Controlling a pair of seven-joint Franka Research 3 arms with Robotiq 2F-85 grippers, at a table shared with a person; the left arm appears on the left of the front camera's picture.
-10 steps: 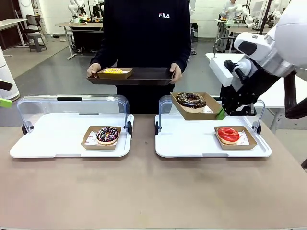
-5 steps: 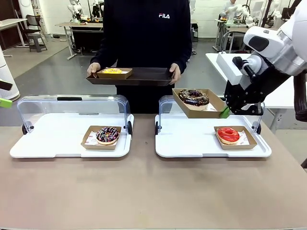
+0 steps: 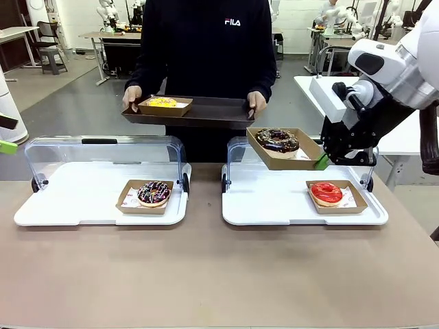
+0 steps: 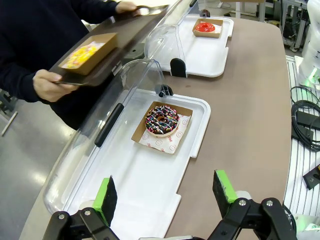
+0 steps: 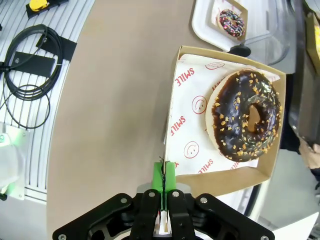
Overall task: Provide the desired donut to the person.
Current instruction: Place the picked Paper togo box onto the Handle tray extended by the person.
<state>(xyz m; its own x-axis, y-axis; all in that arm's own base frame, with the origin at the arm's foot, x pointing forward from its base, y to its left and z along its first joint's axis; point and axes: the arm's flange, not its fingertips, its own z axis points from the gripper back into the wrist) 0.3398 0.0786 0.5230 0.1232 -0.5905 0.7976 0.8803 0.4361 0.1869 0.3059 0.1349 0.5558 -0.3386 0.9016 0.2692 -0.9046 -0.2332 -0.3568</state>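
Pickup is done: the chocolate donut [image 3: 277, 140] in its box [image 3: 302, 160] is pinched by the right gripper [image 3: 319, 162] at centre right, just below the person's [image 3: 206, 48] dark tray [image 3: 212, 110]. Handover is left. The left gripper [image 4: 165, 189] is held wide and empty.

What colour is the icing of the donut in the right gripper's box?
The donut is dark brown with tan crumbs; see the right wrist view.

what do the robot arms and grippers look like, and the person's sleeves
The right arm is a white rounded shell with a dark rounded panel and a white block at the wrist. The right gripper and left gripper are black bolted linkages, their jaws tipped with green pads. The person wears long dark navy-black sleeves.
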